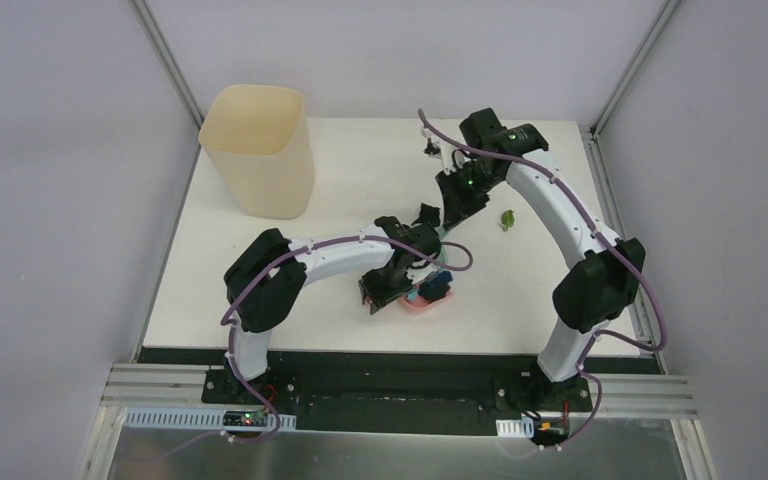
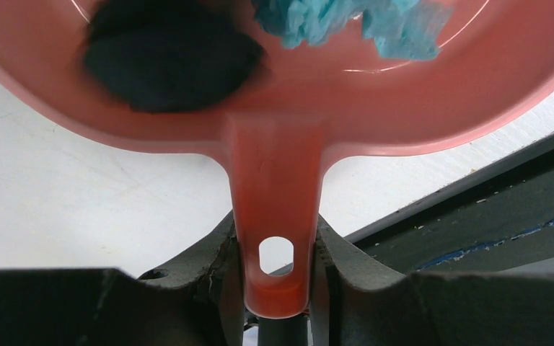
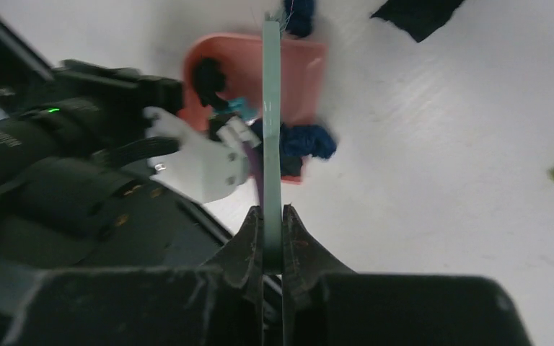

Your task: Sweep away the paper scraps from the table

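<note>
Left wrist view: left gripper (image 2: 275,254) clamps dustpan (image 2: 274,130) handle, paper scraps (image 2: 166,58) inside, near table (image 1: 360,170) front edge; right gripper (image 3: 272,238) pinches brush (image 3: 271,108); green scrap (image 1: 507,219) loose toward right edge; keep pan lip flat, sweep low

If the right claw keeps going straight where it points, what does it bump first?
Probably the pink dustpan: the right claw, shut on the brush, aims at it, with a dark blue scrap near the line. Depth is unclear.
</note>
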